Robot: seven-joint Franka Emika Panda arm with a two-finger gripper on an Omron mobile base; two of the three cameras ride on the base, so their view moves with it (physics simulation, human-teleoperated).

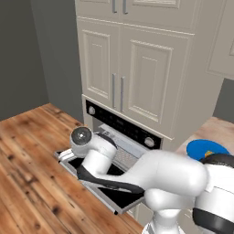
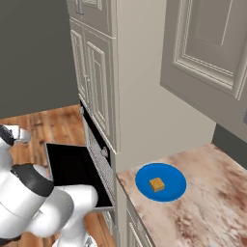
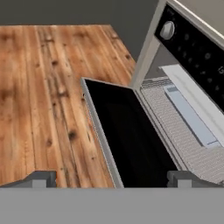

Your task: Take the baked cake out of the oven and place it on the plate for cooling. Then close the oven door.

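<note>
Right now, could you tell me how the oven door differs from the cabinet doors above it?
The oven door is black glass with a silver edge; the cabinet doors are cream and panelled. The oven door lies open and flat, while the cabinet doors stand upright and shut. The cabinet doors carry thin vertical handles. Both belong to the same tall unit.

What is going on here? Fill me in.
The baked cake already sits on the blue plate on the counter beside the oven. The oven door hangs open, flat over the wood floor, with the wire rack and a grey tray visible inside. The robot's gripper is open and holding nothing, poised above the door's outer edge. Closing the door is what remains.
</note>
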